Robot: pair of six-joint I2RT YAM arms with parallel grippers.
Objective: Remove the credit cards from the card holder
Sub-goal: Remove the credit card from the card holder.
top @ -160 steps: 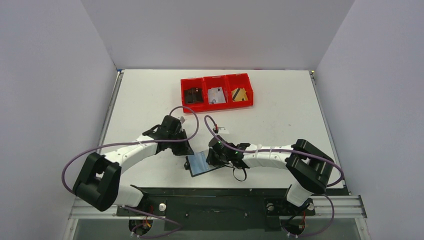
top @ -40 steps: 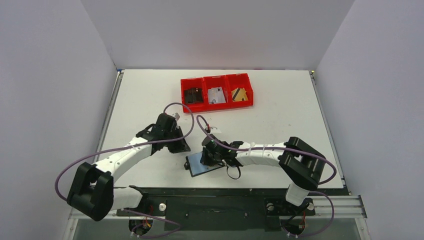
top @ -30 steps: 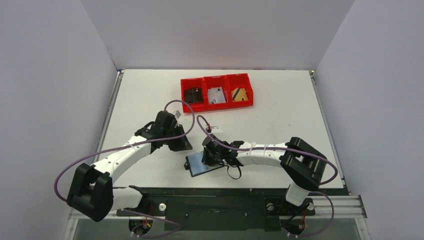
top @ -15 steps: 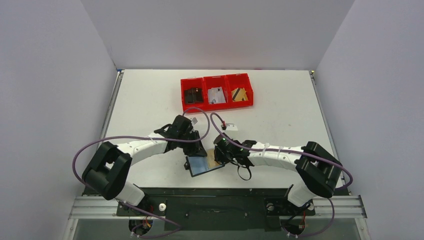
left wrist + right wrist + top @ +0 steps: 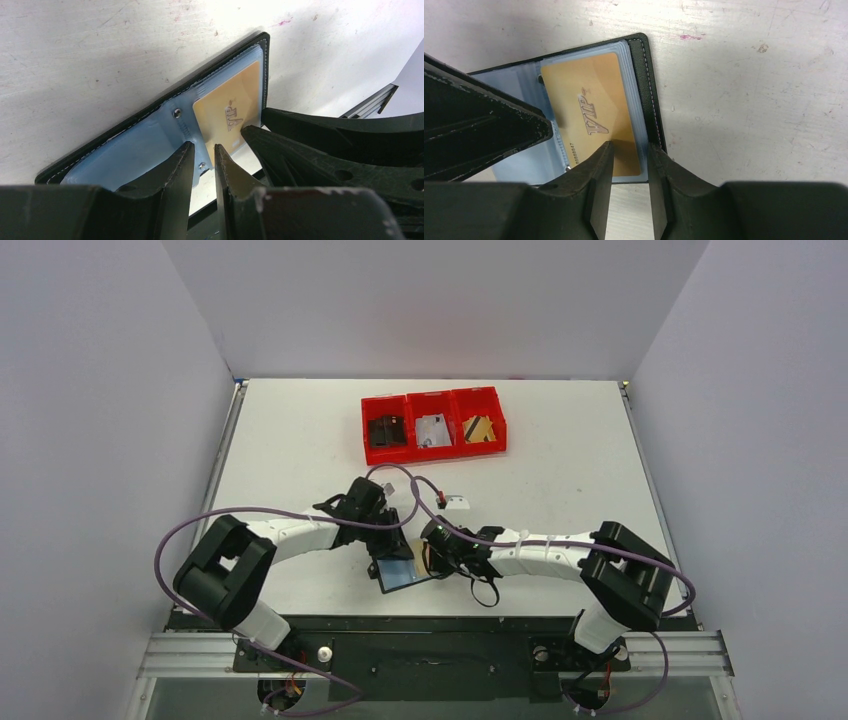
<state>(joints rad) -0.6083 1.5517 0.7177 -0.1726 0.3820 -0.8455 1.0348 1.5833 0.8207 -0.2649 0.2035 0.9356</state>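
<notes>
Extraction was in hand; the card holder (image 5: 399, 572) lay open at the table's (image 5: 560, 490) near edge; left gripper (image 5: 204, 159) and right gripper (image 5: 630, 162) stood slightly parted, holding nothing, over sleeve (image 5: 130, 150) and gold card (image 5: 591, 117); I judged an edge pinch next.

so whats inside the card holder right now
A gold VIP card in a clear sleeve of the open card holder. Any cards beneath it are covered.

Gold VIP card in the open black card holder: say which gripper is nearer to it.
Right. The right gripper sits at the near edge of the gold VIP card; the left gripper sits beside it, over the riveted spine.
</notes>
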